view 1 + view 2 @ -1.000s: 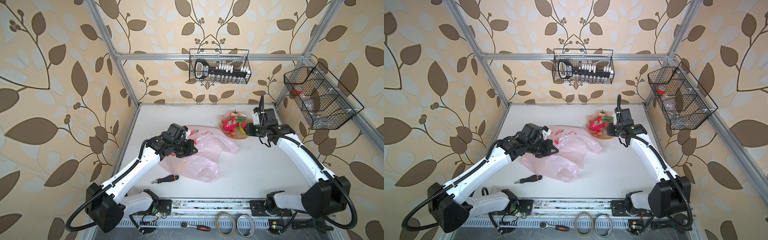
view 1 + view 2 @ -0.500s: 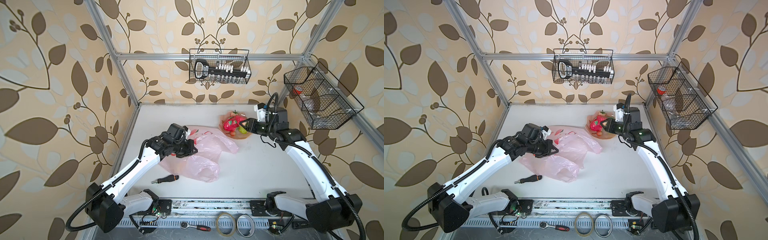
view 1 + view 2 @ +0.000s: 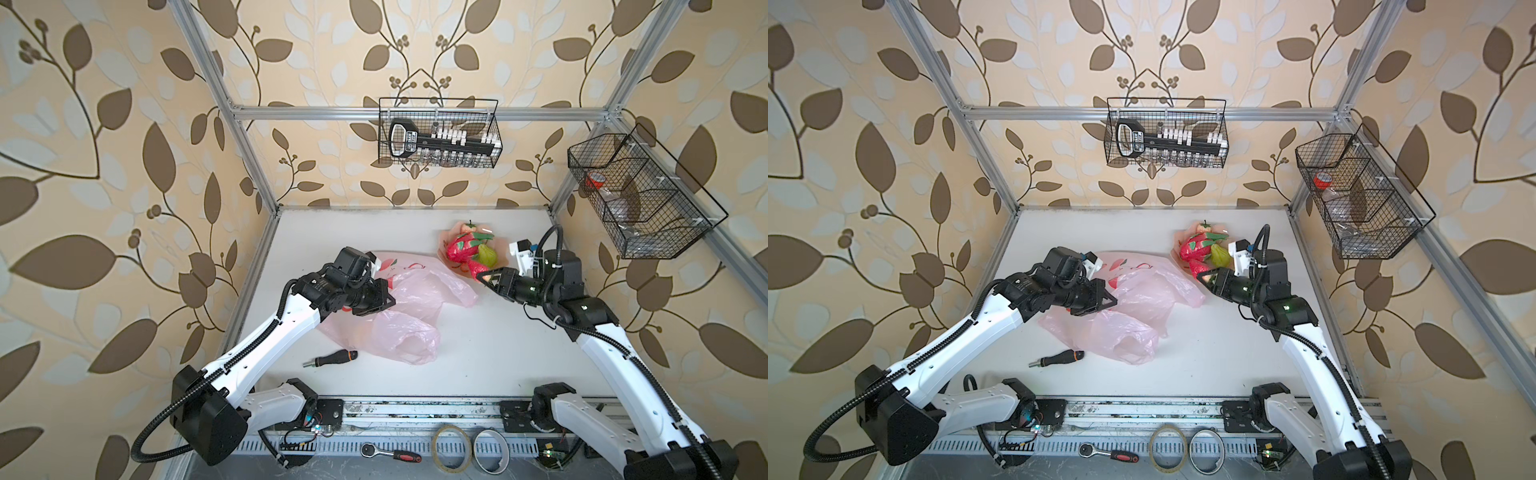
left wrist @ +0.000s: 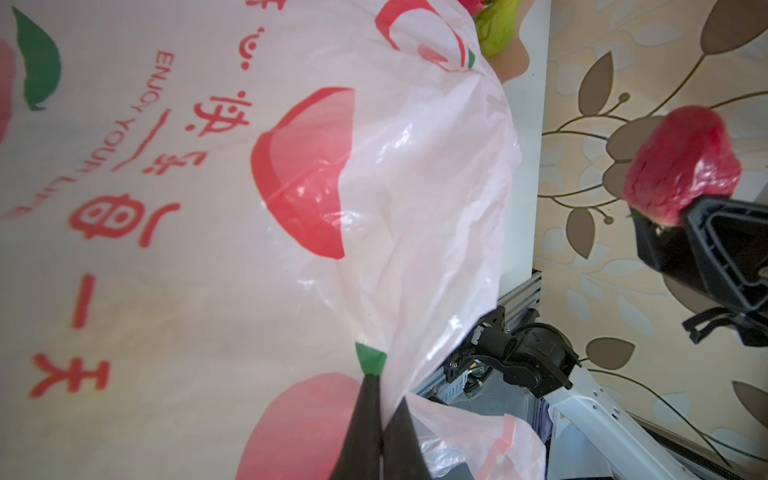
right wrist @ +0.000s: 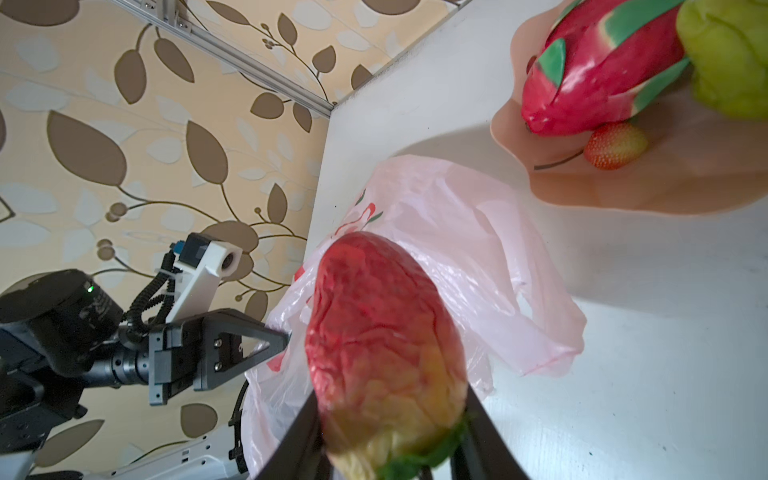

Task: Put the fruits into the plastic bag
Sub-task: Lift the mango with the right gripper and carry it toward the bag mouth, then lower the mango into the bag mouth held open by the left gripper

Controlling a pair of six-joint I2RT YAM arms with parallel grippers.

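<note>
The pale-pink plastic bag (image 3: pixel 415 307) (image 3: pixel 1142 307) lies crumpled mid-table. My left gripper (image 3: pixel 390 301) (image 4: pixel 384 399) is shut on its edge, holding the film up. My right gripper (image 3: pixel 482 276) (image 5: pixel 390 424) hangs just right of the bag, shut on a big red strawberry (image 5: pixel 382 332) (image 4: pixel 681 162) with a yellowish base and green leaves. Behind it, the peach plate (image 3: pixel 446 239) (image 5: pixel 685 178) carries the dragon fruit (image 3: pixel 459 249) (image 5: pixel 602 79), the green pear (image 3: pixel 487 256) (image 5: pixel 727 62) and a small strawberry (image 5: pixel 615 145).
A black-handled screwdriver (image 3: pixel 330 358) lies in front of the bag. Wire baskets hang on the back wall (image 3: pixel 438 133) and the right wall (image 3: pixel 640 203). A ratchet (image 3: pixel 390 453) and tape rolls (image 3: pixel 451 446) lie by the front rail.
My right gripper has swung up from pointing down at the plate and drawn away toward the bag, carrying the big strawberry. The left arm and the bag have not moved.
</note>
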